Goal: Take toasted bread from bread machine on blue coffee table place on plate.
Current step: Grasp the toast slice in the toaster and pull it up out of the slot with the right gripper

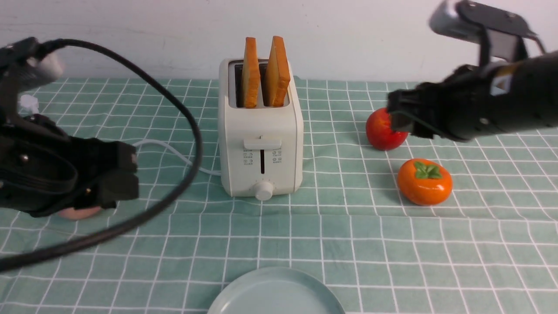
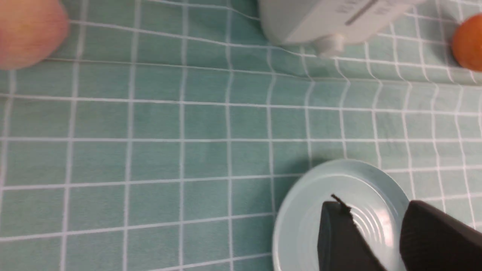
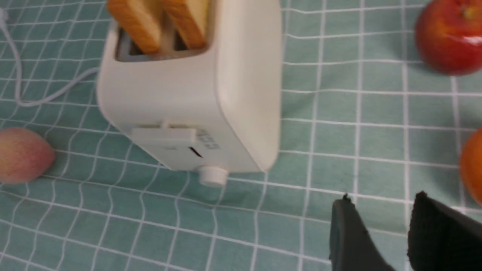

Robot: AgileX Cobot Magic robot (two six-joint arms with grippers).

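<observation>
**Two slices upright in the bread machine, both claws empty**

The toasted bread, two slices, stands on edge in the slots of the bread machine. The machine sits toward the back of the blue coffee table. The plate lies bare at the near edge, straight in front of the machine and well apart from it.

The front view shows the left gripper raised on the left and the right gripper raised on the right, but the jaws are hard to read there. The wrist views show them better. The left gripper's fingers are parted with nothing between them, and the plate shows behind them. The right gripper's fingers are likewise spread and empty over bare cloth, with the bread machine beyond.

A red apple is partly hidden behind the right gripper, and a persimmon sits just in front of it. A peach peeks out beneath the left gripper; the gripper does not touch it. A black cable loops across the left of the front view, crossing over the white power cord that leaves the machine's left side.
</observation>
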